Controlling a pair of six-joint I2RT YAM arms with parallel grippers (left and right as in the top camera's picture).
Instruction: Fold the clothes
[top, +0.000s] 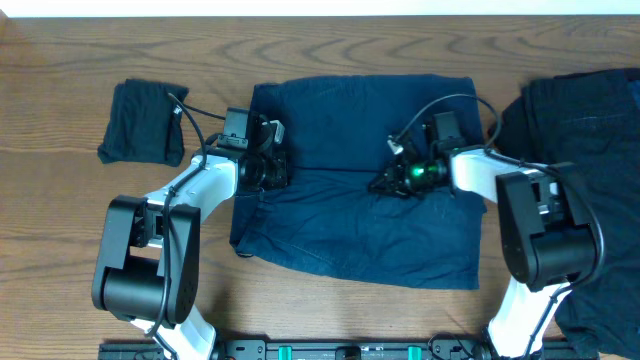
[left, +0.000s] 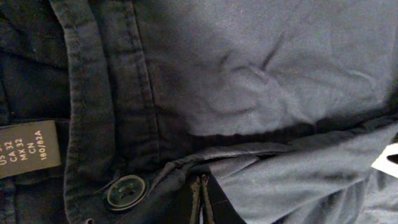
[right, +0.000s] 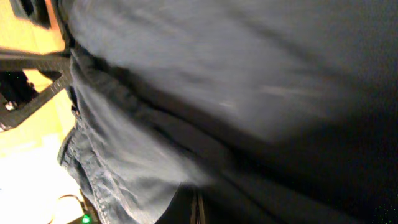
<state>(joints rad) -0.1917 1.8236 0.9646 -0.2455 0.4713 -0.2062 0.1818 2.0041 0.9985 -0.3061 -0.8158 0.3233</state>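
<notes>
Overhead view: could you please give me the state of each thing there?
Navy shorts, spread out, partly folded.
Black garment, folded small, lying apart.
Dark clothes, unfolded, at the right edge.
Left claw, shut, pinching the shorts.
Right claw, shut, pinching the shorts.

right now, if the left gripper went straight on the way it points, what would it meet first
the navy shorts: the left gripper, shut, seems to touch the cloth beside the waistband button, though depth is unclear
</notes>
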